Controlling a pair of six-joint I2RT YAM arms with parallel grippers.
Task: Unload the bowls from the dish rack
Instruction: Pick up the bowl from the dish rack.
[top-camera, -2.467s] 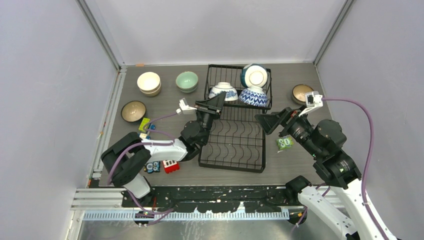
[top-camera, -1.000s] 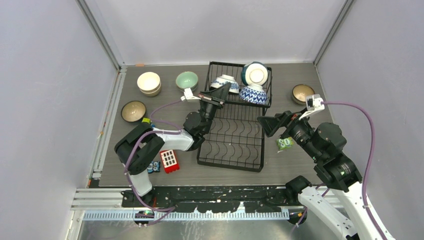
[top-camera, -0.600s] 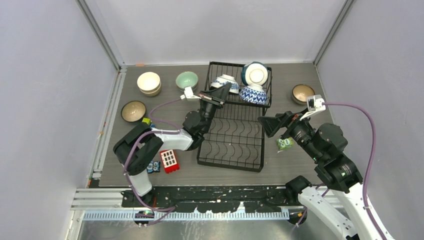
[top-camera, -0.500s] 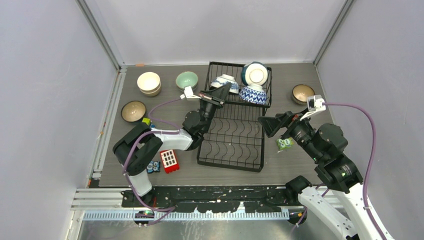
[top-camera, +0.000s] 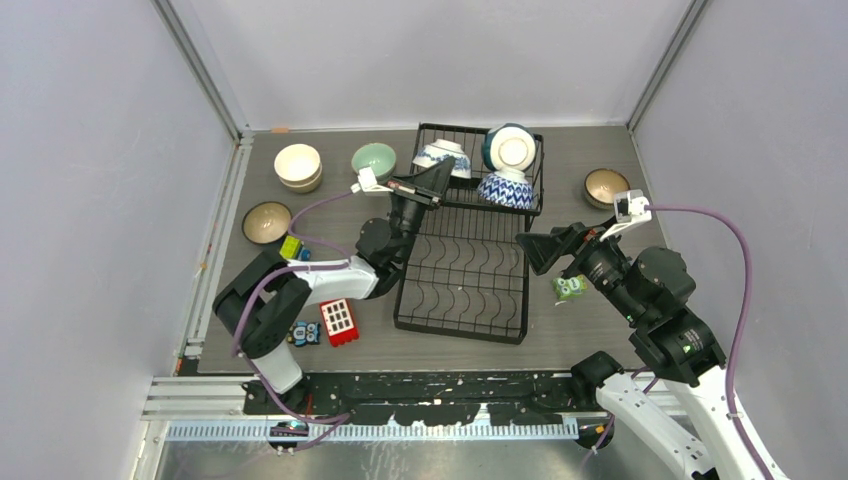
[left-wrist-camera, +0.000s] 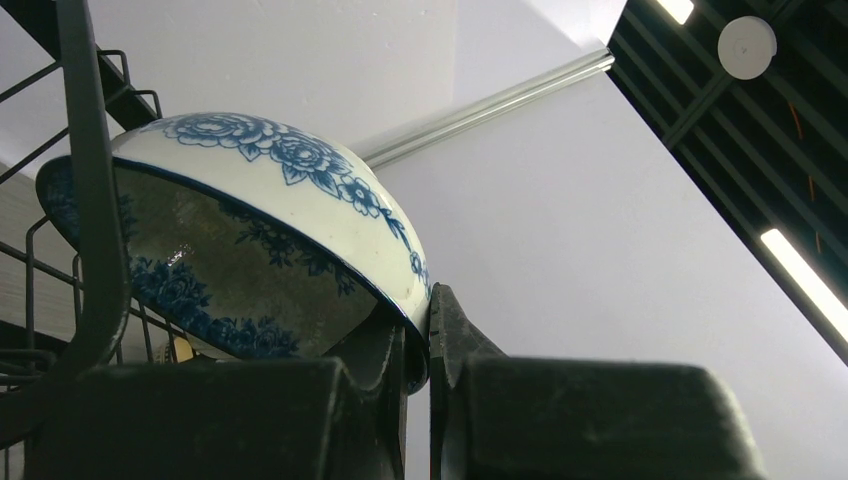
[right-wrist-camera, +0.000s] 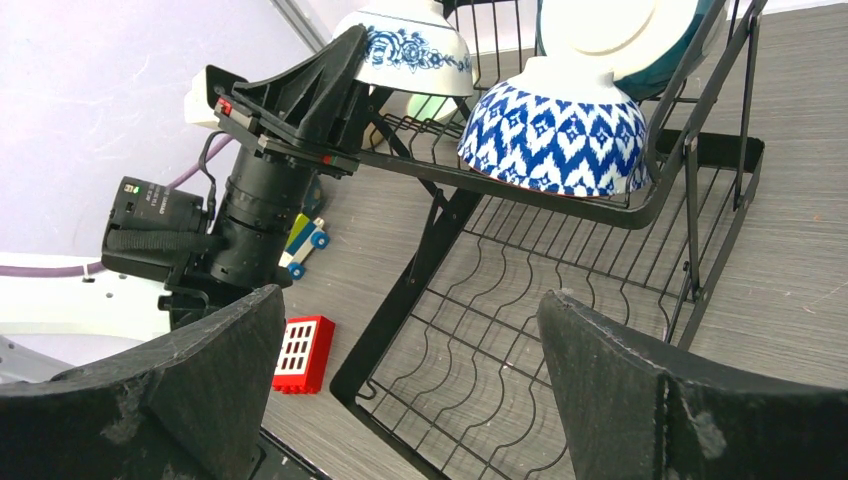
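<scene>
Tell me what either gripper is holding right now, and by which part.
The left gripper pinches the blue floral bowl by its rim; the right gripper is open and holds nothing.

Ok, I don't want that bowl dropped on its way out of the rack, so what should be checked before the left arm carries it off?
1. Grip: left fingers shut on the rim of the floral bowl: ok.
2. Hold secure: cannot tell; only the rim is pinched and the bowl hangs tilted.
3. Bowl free of the dish rack: cannot tell; in the left wrist view a wire crosses in front of its edge.
4. Zigzag bowl and teal bowl apart from the held one: ok.
5. Right fingers open, holding nothing, apart from the rack: ok.
</scene>
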